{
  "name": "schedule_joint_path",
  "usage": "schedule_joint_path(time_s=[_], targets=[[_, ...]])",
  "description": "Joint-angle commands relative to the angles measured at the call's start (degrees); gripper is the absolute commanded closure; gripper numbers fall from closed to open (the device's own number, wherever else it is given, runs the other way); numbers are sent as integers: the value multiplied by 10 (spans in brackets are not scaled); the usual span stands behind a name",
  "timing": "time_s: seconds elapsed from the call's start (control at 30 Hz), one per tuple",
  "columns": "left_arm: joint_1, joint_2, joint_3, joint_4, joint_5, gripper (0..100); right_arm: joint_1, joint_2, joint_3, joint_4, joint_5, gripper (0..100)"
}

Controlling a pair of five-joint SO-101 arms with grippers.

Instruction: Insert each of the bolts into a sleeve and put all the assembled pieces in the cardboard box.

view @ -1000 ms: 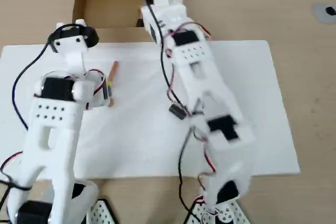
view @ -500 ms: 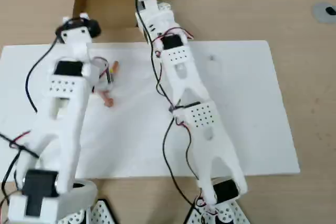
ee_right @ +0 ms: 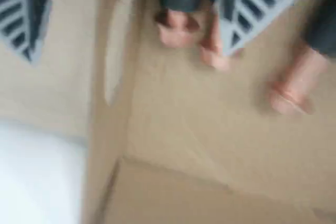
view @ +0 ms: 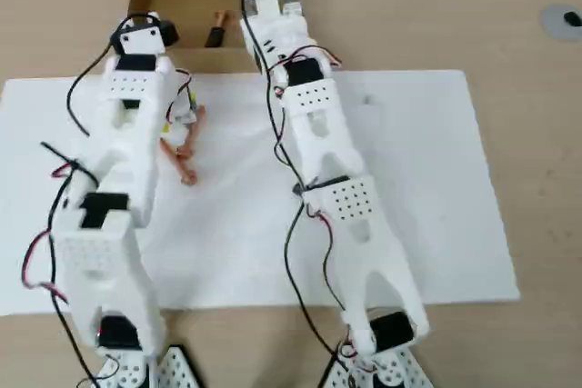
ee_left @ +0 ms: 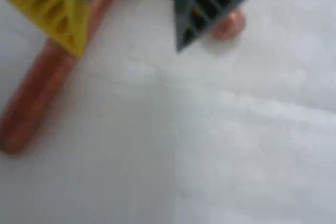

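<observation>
Two copper bolts (view: 187, 150) lie crossed on the white mat (view: 409, 161). My left gripper (ee_left: 128, 48) hangs open just above them; its yellow finger (ee_left: 52, 9) covers part of one long bolt (ee_left: 42, 98), and a second bolt's end (ee_left: 229, 24) peeks out beside the dark finger (ee_left: 210, 3). My right gripper (ee_right: 131, 53) is open over the cardboard box (view: 173, 2). Inside lie assembled pieces, copper bolts in black sleeves (ee_right: 176, 9), one of them in the high view (view: 217, 30). Another piece (ee_right: 296, 85) lies farther along the box floor.
The box stands past the mat's far edge, its side wall (ee_right: 118, 56) pierced by an oval hand hole. Both arms stretch forward side by side over the mat. Bare wooden table (view: 536, 134) flanks the mat on the right.
The left arm has stretched forward, bringing its gripper down over the bolts. The right arm has straightened over the box, and an assembled piece now shows on the box floor.
</observation>
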Motion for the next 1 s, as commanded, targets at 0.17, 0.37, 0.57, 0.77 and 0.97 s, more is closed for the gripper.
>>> schedule_joint_path(time_s=[0.17, 0.37, 0.57, 0.77, 0.97], targets=[[16, 113, -207, 112, -1, 874, 22, -24, -89, 61, 1, 737], [43, 155, -271, 186, -17, 875, 20, -24, -107, 84, 1, 737], [35, 154, -396, 273, -17, 875, 22, -22, -106, 104, 1, 737], [74, 138, -378, 273, -20, 875, 22, -22, -103, 125, 2, 737], [135, 132, -331, 272, -18, 875, 22, -21, -102, 125, 4, 737]])
